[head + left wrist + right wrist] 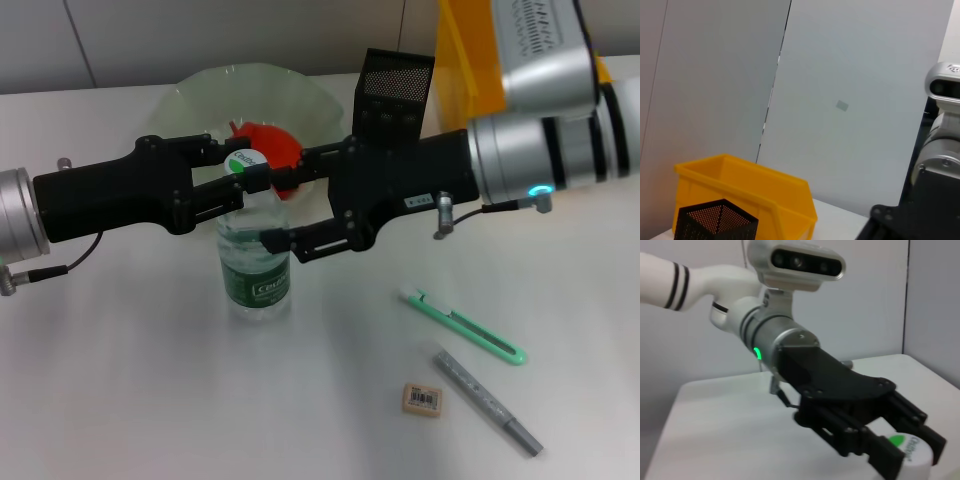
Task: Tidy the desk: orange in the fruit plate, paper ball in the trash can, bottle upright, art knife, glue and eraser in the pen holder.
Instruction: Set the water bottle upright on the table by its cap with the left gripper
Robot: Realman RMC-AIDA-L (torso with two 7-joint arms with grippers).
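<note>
Standing upright on the white table (120, 400) before the pale green fruit plate (200, 95), the clear plastic bottle (254, 270) with its white cap is clasped at the cap by the left gripper (232, 185), while the right gripper (290, 210), jaws spread, is held just beside it.

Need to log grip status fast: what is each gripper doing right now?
Left gripper: shut on the bottle at its cap.
Right gripper: open, jaws beside the bottle's neck.
</note>
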